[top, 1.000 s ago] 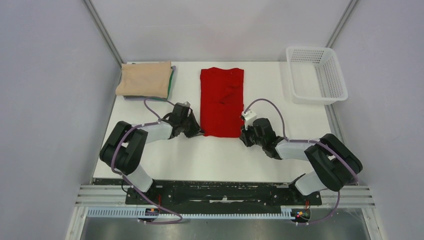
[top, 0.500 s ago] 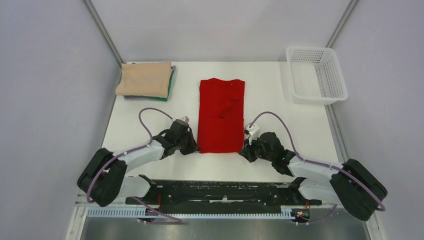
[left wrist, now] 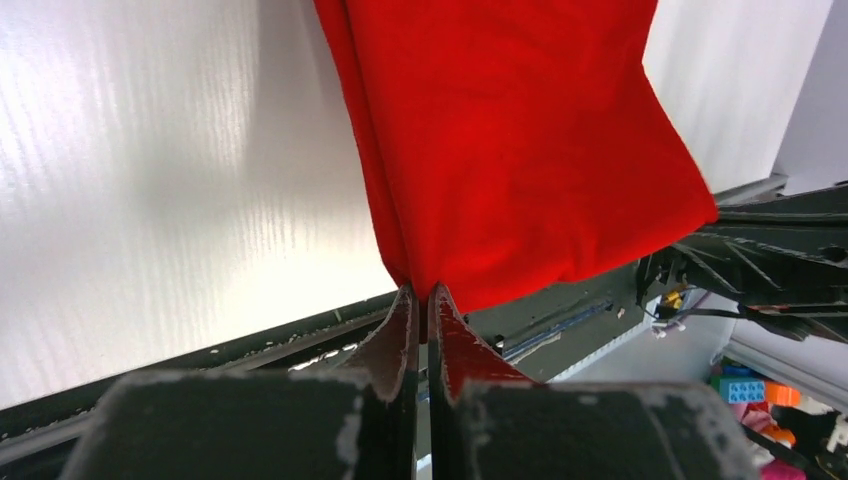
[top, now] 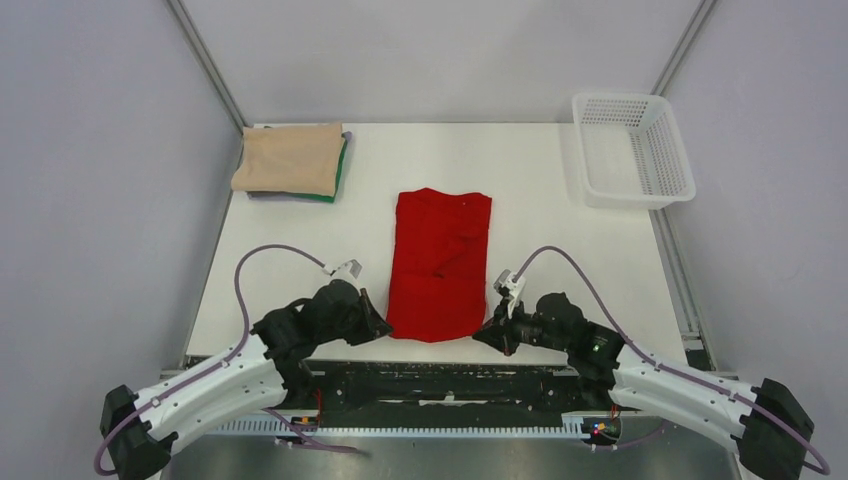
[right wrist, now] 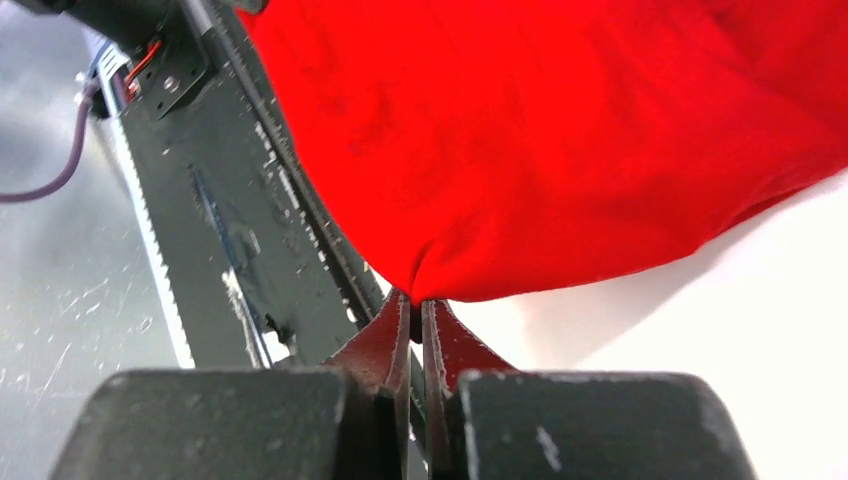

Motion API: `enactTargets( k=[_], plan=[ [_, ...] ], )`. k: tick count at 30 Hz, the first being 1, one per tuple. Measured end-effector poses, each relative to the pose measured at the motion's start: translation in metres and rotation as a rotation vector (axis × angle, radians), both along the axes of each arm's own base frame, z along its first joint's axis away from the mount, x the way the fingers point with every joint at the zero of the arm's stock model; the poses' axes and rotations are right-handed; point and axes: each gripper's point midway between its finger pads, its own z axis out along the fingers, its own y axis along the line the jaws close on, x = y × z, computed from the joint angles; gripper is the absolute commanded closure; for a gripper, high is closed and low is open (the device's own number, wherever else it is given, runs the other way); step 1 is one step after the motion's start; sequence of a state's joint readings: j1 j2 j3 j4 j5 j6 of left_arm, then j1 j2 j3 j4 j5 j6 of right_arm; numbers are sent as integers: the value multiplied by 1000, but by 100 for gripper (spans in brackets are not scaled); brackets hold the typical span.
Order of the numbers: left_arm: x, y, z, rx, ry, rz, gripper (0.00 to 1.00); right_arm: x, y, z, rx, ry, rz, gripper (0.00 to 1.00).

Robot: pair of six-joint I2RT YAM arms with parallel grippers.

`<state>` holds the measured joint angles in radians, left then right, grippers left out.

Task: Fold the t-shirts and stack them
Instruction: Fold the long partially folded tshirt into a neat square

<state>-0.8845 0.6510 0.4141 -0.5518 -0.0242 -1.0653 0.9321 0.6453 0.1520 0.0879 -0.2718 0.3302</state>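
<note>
Broadly, the white counter (top: pixel 560 250) carries everything. The red shirt (top: pixel 440 265) lies down its middle as a long strip with the sleeves already turned in, and its near hem reaches the counter's near edge. The basket (top: pixel 630 150) stands well apart at the far right corner. At the far left corner the beige shirt (top: pixel 290 158) rests folded on top of the green shirt (top: pixel 338 175), of which only an edge shows. The left pincer (top: pixel 378 325) is clenched on the red shirt's near-left corner and the right pincer (top: pixel 487 337) on its near-right corner. Both wrist views show a small bunch of cloth nipped between tips that have all but met. The hem between the two corners bows slightly rather than running taut. The shirt looks light, limp and matte, so it should drape and sag wherever it is unsupported. It seems unlikely to slip from a firm pinch, and nothing about it is fragile. The corners are the sensible hold, provided every layer of the strip is caught. A pinch on the top layer alone would probably let the fold peel open. The remaining steps are to carry the hem over toward the collar end, halving the strip, and then to put it on the stack.
</note>
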Motion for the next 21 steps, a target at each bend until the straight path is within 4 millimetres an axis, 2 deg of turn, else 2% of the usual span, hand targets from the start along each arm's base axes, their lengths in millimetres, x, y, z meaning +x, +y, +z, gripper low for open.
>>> enactTargets(
  k=[2, 7, 13, 17, 21],
  plan=[
    [2, 2, 3, 12, -5, 15, 98, 8, -2, 4, -12, -14, -43, 100],
    [21, 0, 23, 41, -53, 67, 98, 43, -6, 29, -51, -96, -193, 100],
    [63, -7, 60, 94, -166, 157, 98, 93, -18, 65, -116, -219, -390, 100],
    [94, -9, 84, 125, -248, 203, 98, 121, -30, 77, -152, -252, -477, 100],
    [127, -11, 97, 139, -291, 245, 98, 150, -43, 83, -165, -261, -532, 100]
  ],
)
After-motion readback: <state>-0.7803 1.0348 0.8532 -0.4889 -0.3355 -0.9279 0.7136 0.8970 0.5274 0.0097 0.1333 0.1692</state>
